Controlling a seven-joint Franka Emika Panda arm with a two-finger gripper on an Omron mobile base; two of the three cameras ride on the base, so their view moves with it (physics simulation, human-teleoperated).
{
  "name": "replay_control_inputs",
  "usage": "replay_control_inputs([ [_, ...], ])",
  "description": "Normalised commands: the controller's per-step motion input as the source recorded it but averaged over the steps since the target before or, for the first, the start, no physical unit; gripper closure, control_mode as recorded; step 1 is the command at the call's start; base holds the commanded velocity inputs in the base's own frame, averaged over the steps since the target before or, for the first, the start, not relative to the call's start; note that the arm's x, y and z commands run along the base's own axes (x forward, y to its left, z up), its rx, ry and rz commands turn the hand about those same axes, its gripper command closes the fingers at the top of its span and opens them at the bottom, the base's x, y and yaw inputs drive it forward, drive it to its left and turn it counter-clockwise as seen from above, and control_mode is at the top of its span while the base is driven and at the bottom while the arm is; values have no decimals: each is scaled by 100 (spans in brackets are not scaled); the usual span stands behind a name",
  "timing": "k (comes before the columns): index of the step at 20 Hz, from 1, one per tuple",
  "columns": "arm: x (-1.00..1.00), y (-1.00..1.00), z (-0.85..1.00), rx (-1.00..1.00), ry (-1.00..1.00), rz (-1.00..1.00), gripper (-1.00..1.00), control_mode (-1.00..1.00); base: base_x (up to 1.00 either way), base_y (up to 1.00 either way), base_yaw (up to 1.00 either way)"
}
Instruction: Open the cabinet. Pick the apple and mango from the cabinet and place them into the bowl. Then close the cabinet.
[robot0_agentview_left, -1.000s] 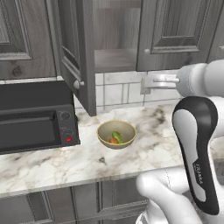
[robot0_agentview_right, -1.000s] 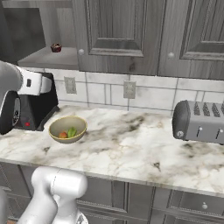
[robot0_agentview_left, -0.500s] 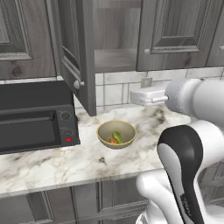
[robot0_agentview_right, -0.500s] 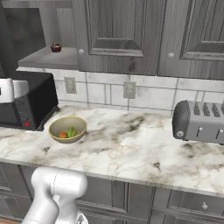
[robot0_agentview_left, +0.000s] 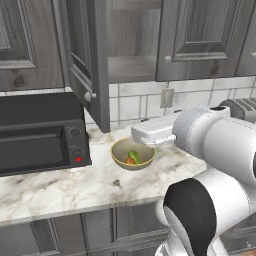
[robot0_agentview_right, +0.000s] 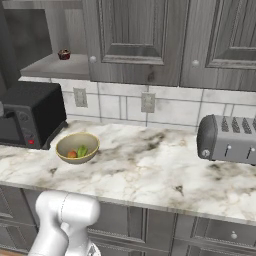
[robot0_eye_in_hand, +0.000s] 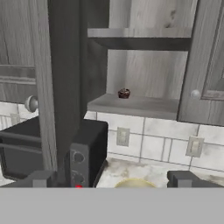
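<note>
Kitchen scene, all rendered: white tiled backsplash with a couple of pale outlets, and a long marble-look desk (robot0_agentview_right: 150, 160) with grey veining and a glossy finish.

Biggest thing up top is the cabinet (robot0_agentview_left: 130, 45), dark grey wood grain with raised-panel doors and small round pale knobs. Its left door (robot0_agentview_left: 87, 60) hangs swung out toward the camera, the right one (robot0_agentview_left: 200, 37) sits flush. Inside you get bare pale shelves, and on the lower shelf there's a tiny dark reddish thing (robot0_eye_in_hand: 124, 93) that looks like a cupcake, though it's too small to be sure.

Under the open door sits a boxy black microwave (robot0_agentview_left: 40, 135), partly cut off at the left edge in the left base view. Off to the right of the desk is a rounded grey toaster (robot0_agentview_right: 227, 140), clipped by the frame edge in the right base view.

The bowl (robot0_agentview_right: 77, 147) is round, smooth-rimmed, yellowish tan, standing on the desk just right of the microwave. Both fruits are in it: the mango (robot0_agentview_right: 82, 151), green and elongated, and the apple (robot0_agentview_right: 73, 154), small and orange-red, lying side by side.

The end effector (robot0_eye_in_hand: 112, 180) has its two dark fingertips spread wide apart with nothing between them, pointing at the open cabinet above the bowl. In the hand view only the bowl's rim peeks up.
</note>
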Motion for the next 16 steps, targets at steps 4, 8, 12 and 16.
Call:
replay_control_inputs([
  [4,-1,42,0,-8,-2,-2,-100,-100,0,0,0],
  [8,0,52,0,-13,-3,-1,-100,-100,0,0,0],
  [12,0,51,0,-16,-10,-2,-100,-100,0,0,0],
  [16,0,51,-1,-20,-14,-3,-100,-100,0,0,0],
])
